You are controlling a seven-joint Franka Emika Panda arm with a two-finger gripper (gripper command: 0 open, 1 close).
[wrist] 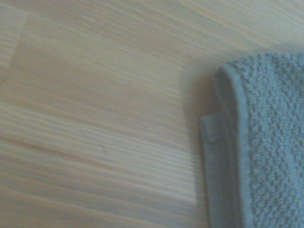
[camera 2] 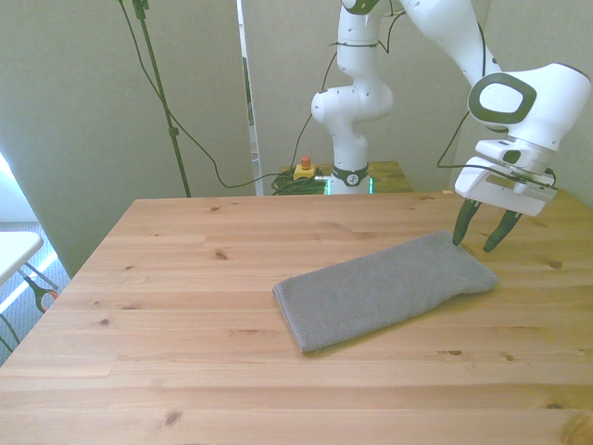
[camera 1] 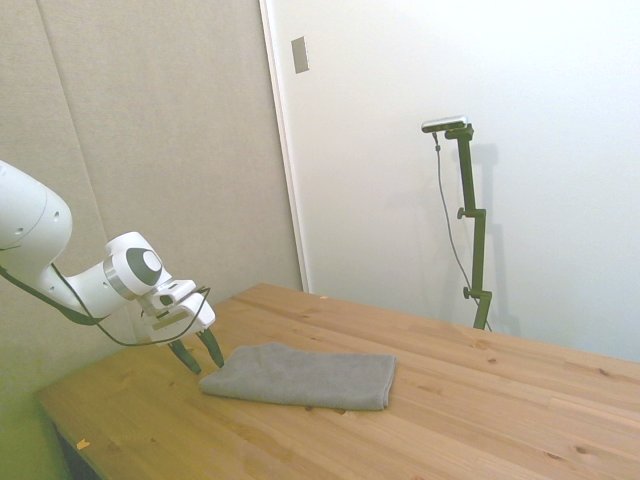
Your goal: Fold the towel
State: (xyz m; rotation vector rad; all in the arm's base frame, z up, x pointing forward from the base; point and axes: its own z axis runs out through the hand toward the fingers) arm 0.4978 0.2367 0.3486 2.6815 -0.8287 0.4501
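Grey terry towel, folded in layers, lies flat on wooden table; fingers spread, empty.

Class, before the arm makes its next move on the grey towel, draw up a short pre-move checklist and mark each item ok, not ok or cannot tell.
1. Gripper open: ok.
2. Fingers empty: ok.
3. Gripper beside the towel end on the front view's right: ok.
4. Towel flat on the table, layered edge seen in wrist view: ok.
5. Fingertips touching cloth: cannot tell.
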